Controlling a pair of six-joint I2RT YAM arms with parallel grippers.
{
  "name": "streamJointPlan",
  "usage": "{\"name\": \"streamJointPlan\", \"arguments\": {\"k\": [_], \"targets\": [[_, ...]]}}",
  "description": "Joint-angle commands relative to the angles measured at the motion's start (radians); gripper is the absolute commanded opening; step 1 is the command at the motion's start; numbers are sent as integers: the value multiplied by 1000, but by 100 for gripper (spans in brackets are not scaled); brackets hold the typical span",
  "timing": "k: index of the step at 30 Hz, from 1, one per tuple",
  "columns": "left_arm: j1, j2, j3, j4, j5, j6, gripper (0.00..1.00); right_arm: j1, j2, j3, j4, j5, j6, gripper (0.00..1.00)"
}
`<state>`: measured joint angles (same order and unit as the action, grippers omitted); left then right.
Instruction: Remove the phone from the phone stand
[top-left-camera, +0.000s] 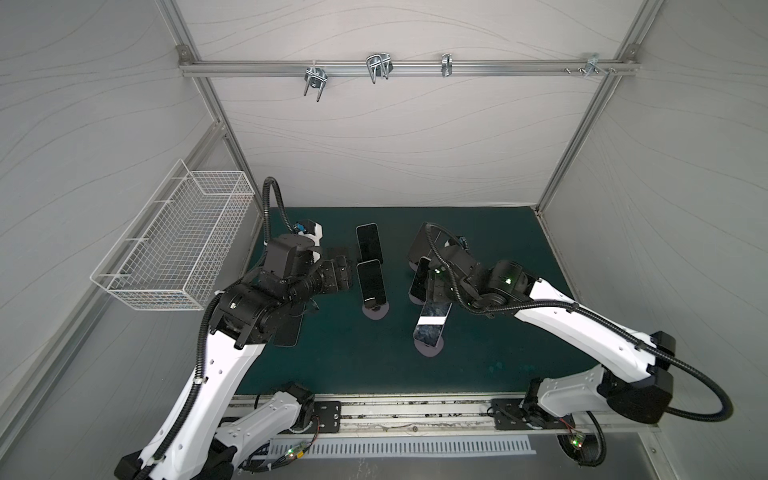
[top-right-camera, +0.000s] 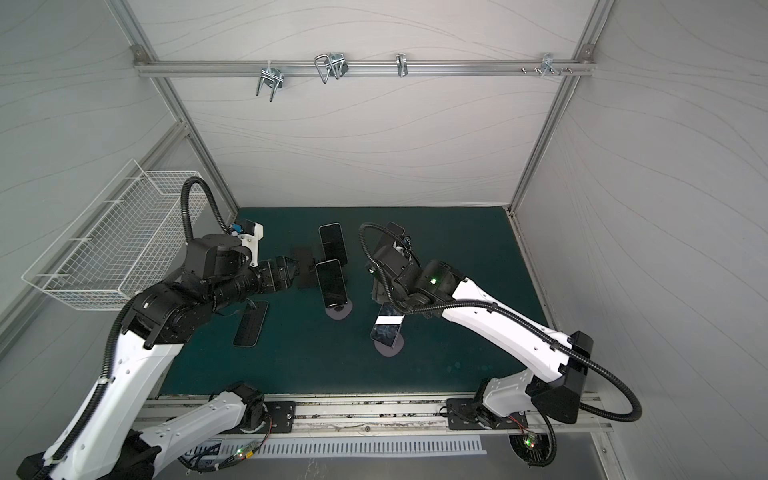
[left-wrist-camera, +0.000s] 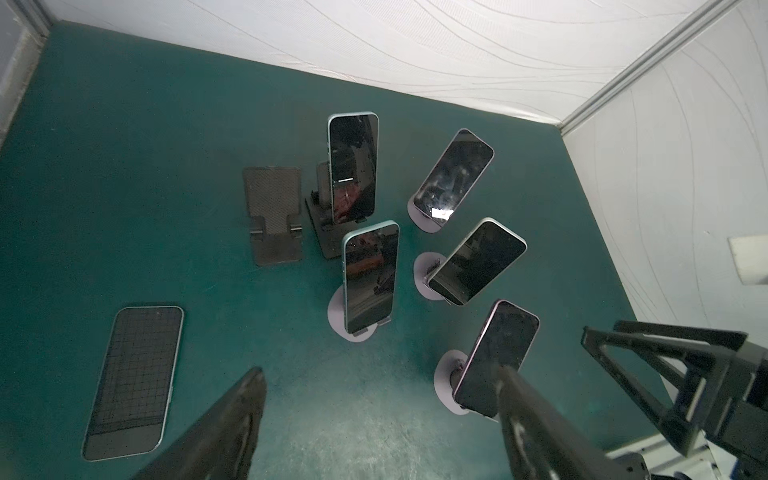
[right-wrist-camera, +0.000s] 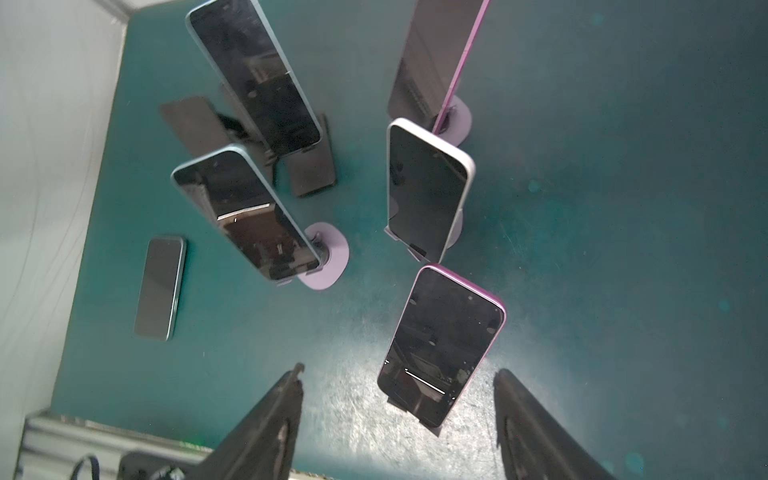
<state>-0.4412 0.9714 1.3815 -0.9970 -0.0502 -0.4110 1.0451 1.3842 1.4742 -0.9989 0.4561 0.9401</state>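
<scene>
Currently, both grippers hang above the green mat (top-left-camera: 498, 257) with nothing in them. The left gripper (left-wrist-camera: 380, 374) has its fingers spread wide in the left wrist view, with only bare mat between them. In both top views it sits over the left side of the mat, close to an empty black stand (left-wrist-camera: 274, 216). The right gripper (right-wrist-camera: 399, 370) is likewise released: in the right wrist view its two dark fingers (right-wrist-camera: 270, 415) stand apart and clasp nothing. A pink-edged phone (right-wrist-camera: 440, 345) shows between them, lower down, propped on its lilac stand (left-wrist-camera: 444, 374).

Five phones lean on stands in two rows running front to back. On the left, a blue-edged phone (top-left-camera: 371, 282) rests on a lilac base (top-left-camera: 376, 311). Behind it, a rear left phone (top-left-camera: 368, 242) sits on a second black stand (left-wrist-camera: 328, 237), just beside the empty one. On the right, the pink-edged phone is nearest the front. A white-edged phone (right-wrist-camera: 424, 191) stands behind it, directly beneath the right gripper in both top views. A rear right phone (left-wrist-camera: 455, 174) is farthest back, largely hidden by the right arm from above.

A sixth, flat phone (top-right-camera: 250, 324) lies screen up on the mat at the front left. It is off any stand, apart from the empty black stand, and partly under the left arm in a top view. A white wire basket (top-left-camera: 174, 249) hangs on the left wall.
</scene>
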Motion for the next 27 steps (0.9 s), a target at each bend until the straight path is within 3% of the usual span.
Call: {"name": "streamJointPlan", "arguments": {"k": [1,5,8,17,27], "targets": [[-2,21,-24,-11,88,23,87,2,41,24,-95,48,179,75],[-10,42,-68,2,198,54,87,-2,83,26,-152,5,313,77],[-49,33,-110,31,206,109,90,-3,121,32,-203,-18,372,80],[-115,16,-163,-40,306,327,98,-4,206,43,-222,-35,376,84],[-115,-61,-258,-83,377,394,99,-4,341,134,-304,-42,347,85]]}}
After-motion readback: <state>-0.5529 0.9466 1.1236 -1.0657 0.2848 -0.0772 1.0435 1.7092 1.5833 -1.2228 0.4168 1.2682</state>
